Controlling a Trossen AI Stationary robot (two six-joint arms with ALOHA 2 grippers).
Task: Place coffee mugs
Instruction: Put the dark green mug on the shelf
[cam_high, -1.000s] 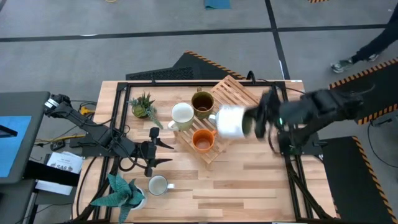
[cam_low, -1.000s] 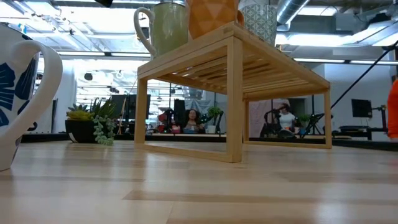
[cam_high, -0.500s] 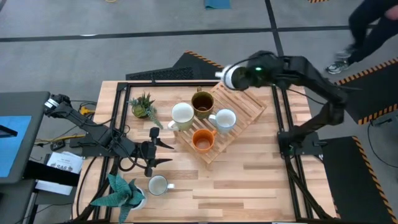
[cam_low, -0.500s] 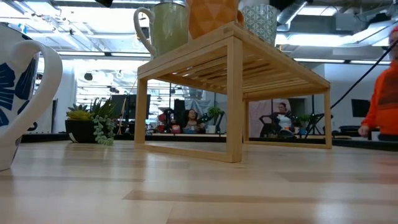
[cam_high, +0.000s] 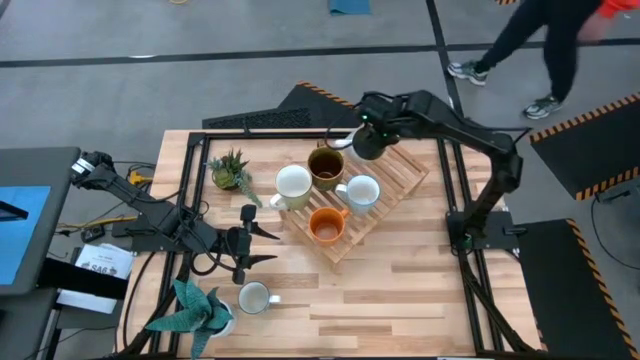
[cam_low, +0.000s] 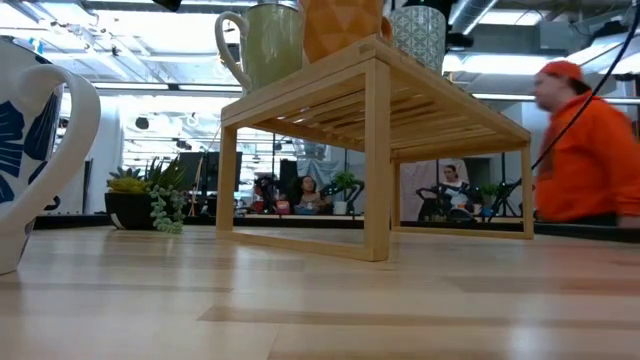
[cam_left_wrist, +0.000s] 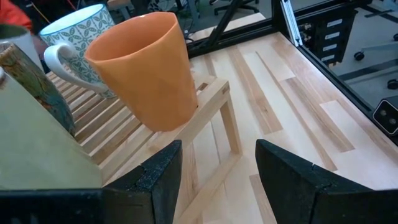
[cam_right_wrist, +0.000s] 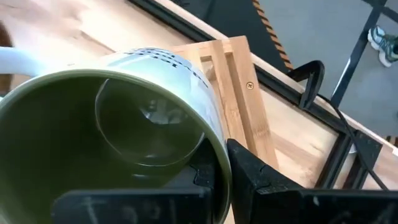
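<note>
My right gripper (cam_high: 372, 135) hangs over the far corner of the slatted wooden rack (cam_high: 397, 168), shut on a mug (cam_right_wrist: 124, 124) that is green inside and pale with dots outside. Four mugs stand on the rack: cream-white (cam_high: 293, 183), dark brown (cam_high: 326, 166), pale patterned (cam_high: 361, 190) and orange (cam_high: 326, 226). A white mug with a blue pattern (cam_high: 255, 297) stands on the table near the near edge. My left gripper (cam_high: 262, 246) waits open, raised over the table's left, pointing at the rack. My right gripper holds the green-lined mug by its rim (cam_right_wrist: 219, 163), one finger inside the wall and one finger (cam_right_wrist: 252, 177) outside. The mug's mouth faces the wrist camera. The mug is down at the rack's far corner (cam_high: 366, 144).
Two potted plants stand at the table's left, one far (cam_high: 230, 170) and one near (cam_high: 200, 306). Bare slats remain on the rack's right side. A person in orange (cam_low: 585, 150) walks past beyond the table's far right. Open tabletop lies right of and nearer than the rack.
My right gripper has carried the mug from above the rack's right side toward the table's far edge, then a little left and down to the rack's far corner. The person behind the table has walked leftward. My left arm has kept still.
</note>
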